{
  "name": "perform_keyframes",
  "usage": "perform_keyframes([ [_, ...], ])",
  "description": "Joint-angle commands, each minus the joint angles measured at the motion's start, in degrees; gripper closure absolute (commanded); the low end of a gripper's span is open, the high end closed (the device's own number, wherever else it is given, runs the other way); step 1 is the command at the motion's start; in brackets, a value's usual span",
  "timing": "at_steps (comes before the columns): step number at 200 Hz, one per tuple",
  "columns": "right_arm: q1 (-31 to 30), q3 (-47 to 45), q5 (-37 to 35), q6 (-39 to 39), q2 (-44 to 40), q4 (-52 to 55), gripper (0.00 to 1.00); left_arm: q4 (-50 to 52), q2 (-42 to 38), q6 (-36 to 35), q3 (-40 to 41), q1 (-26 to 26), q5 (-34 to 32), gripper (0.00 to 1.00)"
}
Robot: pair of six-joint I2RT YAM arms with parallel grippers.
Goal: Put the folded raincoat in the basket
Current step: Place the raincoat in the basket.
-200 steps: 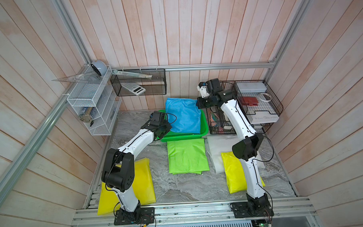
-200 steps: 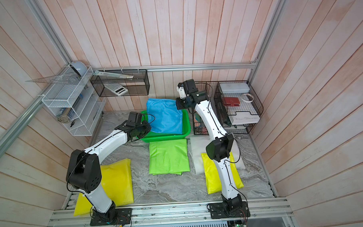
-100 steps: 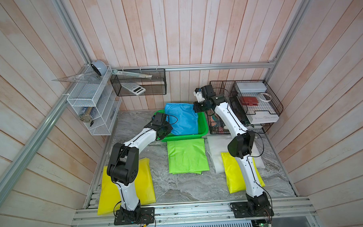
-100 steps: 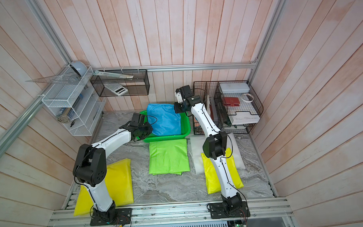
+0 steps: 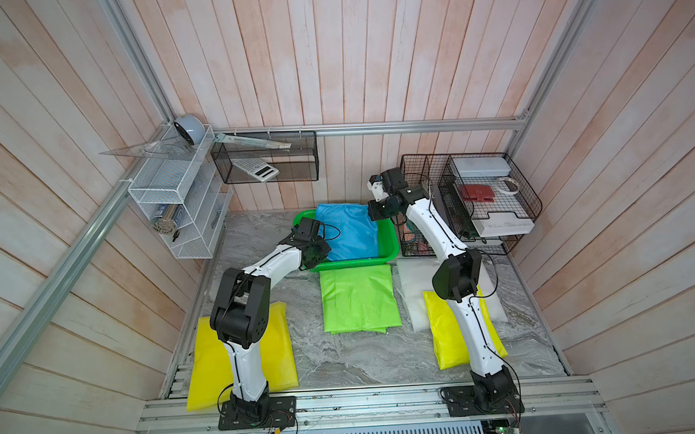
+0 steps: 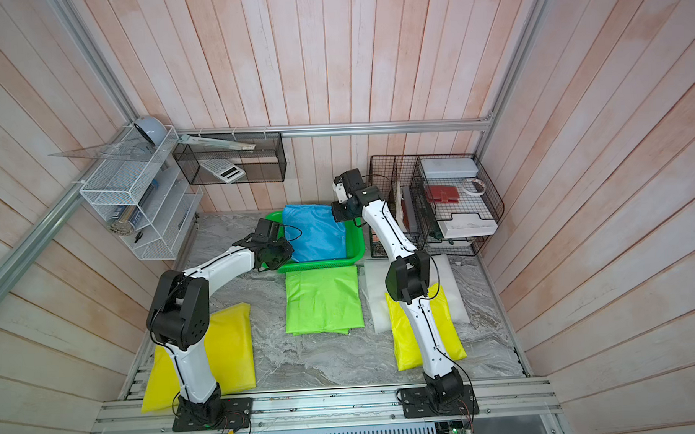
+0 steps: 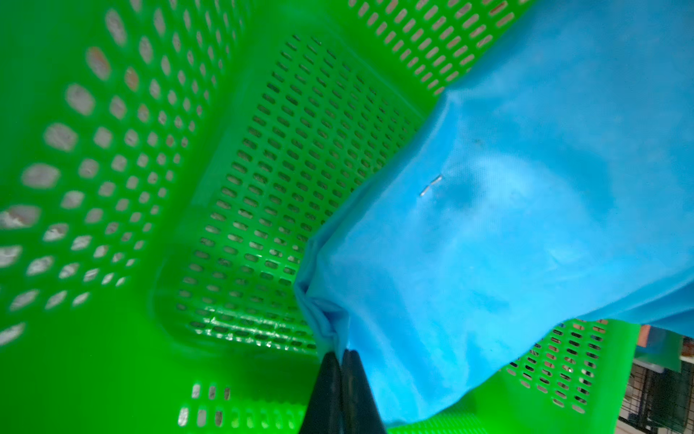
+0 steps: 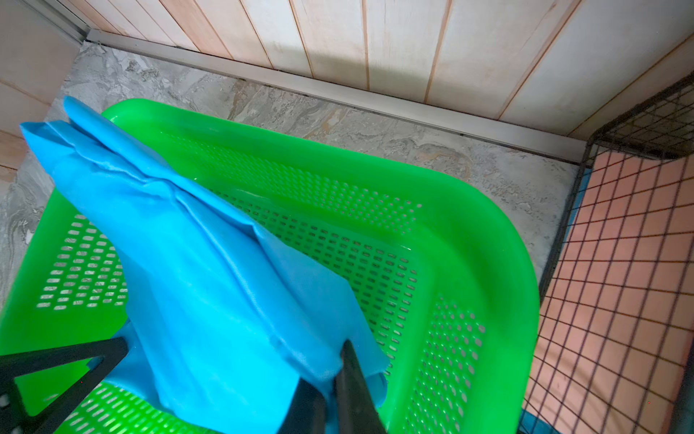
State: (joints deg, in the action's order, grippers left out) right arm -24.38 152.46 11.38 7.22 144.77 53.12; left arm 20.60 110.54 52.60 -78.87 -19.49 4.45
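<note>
Raincoat point(image 5: 350, 233) corners pinched between closed right gripper point(image 8: 330, 375) and, apparently, left gripper point(image 7: 340, 359) jaws; fabric sags into green basket point(image 5: 389, 240).

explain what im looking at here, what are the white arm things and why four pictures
Those are two robot arms mounted at the edge of a marble table, each ending in a two-finger gripper. Two pictures look down from overhead; the close-ups come from cameras on the arms' wrists. The left gripper and right gripper each pinch an edge of a folded blue raincoat, holding it over a green basket. Nearer the arm bases lie a green folded sheet, a white one and two yellow ones.
</note>
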Motion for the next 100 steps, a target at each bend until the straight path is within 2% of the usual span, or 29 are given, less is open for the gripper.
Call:
perform_keyframes([
  [1,-0.18,-0.23,-0.24,-0.54,2.10,-1.44,1.00,2.33,0.18,-0.92,-1.26,0.37,0.04,0.84],
  [19,-0.15,-0.15,-0.47,-0.71,2.27,-1.65,1.00,2.68,-0.22,-0.47,-2.26,0.54,-0.16,0.78],
  [44,-0.18,-0.15,-0.74,-0.37,2.69,-2.14,1.00,3.21,-0.57,0.31,-4.12,0.62,0.37,0.62],
  [100,-0.23,-0.10,0.31,0.16,3.84,-2.66,0.97,6.88,-4.23,-1.47,-5.91,0.93,-1.34,0.59],
])
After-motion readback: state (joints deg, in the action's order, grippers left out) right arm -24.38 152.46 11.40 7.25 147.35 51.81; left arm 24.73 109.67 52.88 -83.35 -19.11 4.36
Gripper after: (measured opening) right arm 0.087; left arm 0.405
